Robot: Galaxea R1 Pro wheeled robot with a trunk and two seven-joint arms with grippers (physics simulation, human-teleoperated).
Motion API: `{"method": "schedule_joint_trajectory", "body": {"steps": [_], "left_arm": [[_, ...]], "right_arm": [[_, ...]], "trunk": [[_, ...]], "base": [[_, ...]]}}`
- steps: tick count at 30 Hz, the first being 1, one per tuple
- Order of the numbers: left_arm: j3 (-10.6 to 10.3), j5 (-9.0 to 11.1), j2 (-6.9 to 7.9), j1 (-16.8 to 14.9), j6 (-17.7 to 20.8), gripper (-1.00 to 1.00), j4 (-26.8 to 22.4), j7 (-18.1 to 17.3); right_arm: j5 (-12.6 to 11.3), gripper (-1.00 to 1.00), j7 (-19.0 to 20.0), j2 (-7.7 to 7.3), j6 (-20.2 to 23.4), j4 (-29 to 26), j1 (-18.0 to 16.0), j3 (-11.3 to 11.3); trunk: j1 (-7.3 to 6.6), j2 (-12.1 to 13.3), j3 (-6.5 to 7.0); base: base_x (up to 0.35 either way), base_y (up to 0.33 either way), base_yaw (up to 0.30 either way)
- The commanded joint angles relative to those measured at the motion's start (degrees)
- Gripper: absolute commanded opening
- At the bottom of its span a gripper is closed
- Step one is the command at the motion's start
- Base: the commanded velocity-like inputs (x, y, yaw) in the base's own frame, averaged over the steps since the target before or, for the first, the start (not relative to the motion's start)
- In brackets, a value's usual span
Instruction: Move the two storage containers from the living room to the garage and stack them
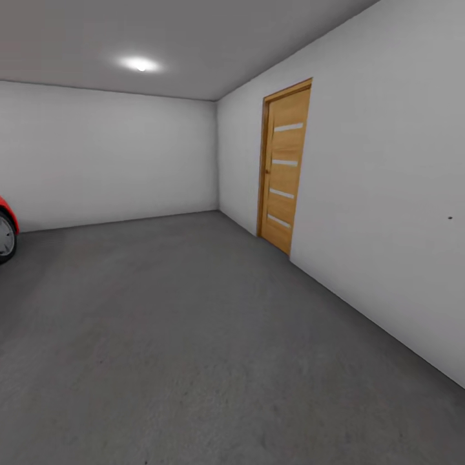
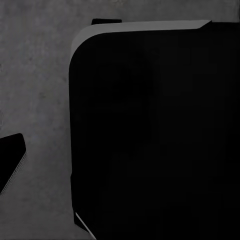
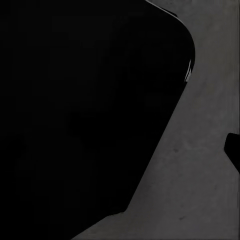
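Head view looks across the garage's dark grey concrete floor to plain white walls, a wooden door in the right-hand wall, one ceiling spotlight, and a red car cut off at the left edge so that just a wheel and a sliver of body show. Left wrist view is mostly blocked by a large black rounded shape over mottled concrete, so I cannot tell whether that hand is spread or pressed together. Right wrist view is likewise masked by a black bulk beside grey floor, its hand's state unreadable.
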Motion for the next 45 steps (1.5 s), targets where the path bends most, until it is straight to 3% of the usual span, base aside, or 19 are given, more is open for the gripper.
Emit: {"method": "schedule_joint_trajectory", "body": {"steps": [1, 45], "left_arm": [[0.05, 0.11, -0.01, 0.0, -0.13, 1.0, -0.02, 0.01], [0.05, 0.2, 0.17, 0.01, -0.2, 1.0, -0.02, 0.03]], "right_arm": [[-0.61, 1.0, 0.03, 0.0, -0.18, 0.03, -0.02, 0.47], [-0.62, 1.0, 0.04, 0.0, -0.19, 0.03, -0.02, 0.47]], "trunk": [[0.03, -0.02, -0.05], [0.03, -0.02, -0.05]], "base": [[0.323, 0.0, 0.0], [0.323, 0.0, 0.0]]}}
